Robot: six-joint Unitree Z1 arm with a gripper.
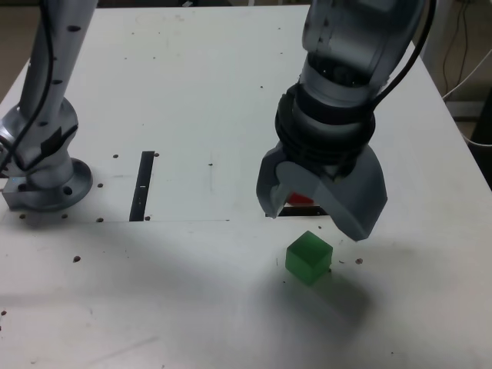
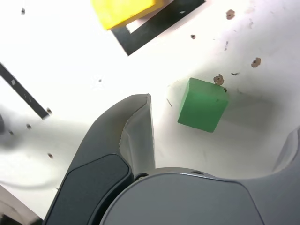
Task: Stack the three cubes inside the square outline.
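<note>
Claw (image 1: 314,227): fingers spread wide, nothing held. Green cube (image 1: 308,257) sits just beyond the fingertips, at 6 o'clock in the exterior view. To grip, align both fingers with opposite faces, lower square, then close evenly. Square outline (image 1: 300,211) lies at 12 o'clock from that cube, with red cube (image 1: 300,199) partly hidden; yellow cube (image 2: 125,10) overhangs its border in the wrist view. Worktop (image 1: 192,307) offers open room toward 8 o'clock; its edges lie well apart.
</note>
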